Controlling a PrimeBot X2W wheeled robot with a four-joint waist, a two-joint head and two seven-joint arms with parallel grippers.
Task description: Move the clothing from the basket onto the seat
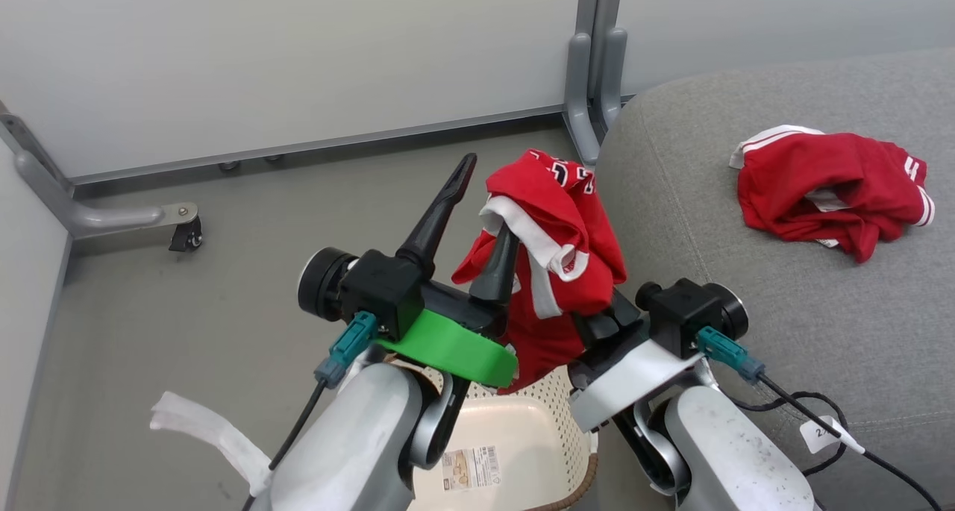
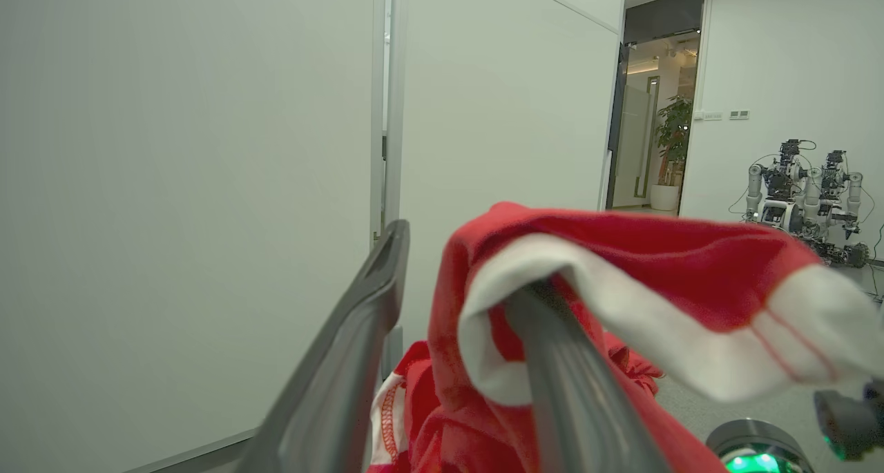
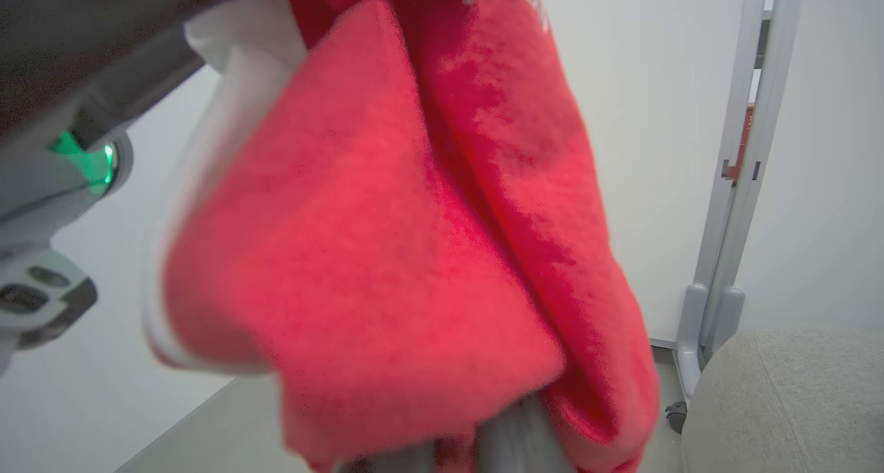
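Left pincer (image 1: 485,201): released, fingers spread, one finger hooked under a white-banded fold. Right pincer (image 3: 476,452): clenched on the numbered red jersey (image 1: 556,227), apparently taking its weight. The jersey hangs mid-frame above the basket (image 1: 567,414), just left of the seat (image 1: 746,309). Second red garment (image 1: 828,186): lying on the seat, upper right. The basket looks emptied.

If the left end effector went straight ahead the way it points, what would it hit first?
Probably the pale grey partition wall, depth unclear. The soft red white-banded garment drapes over one finger of the left end effector.
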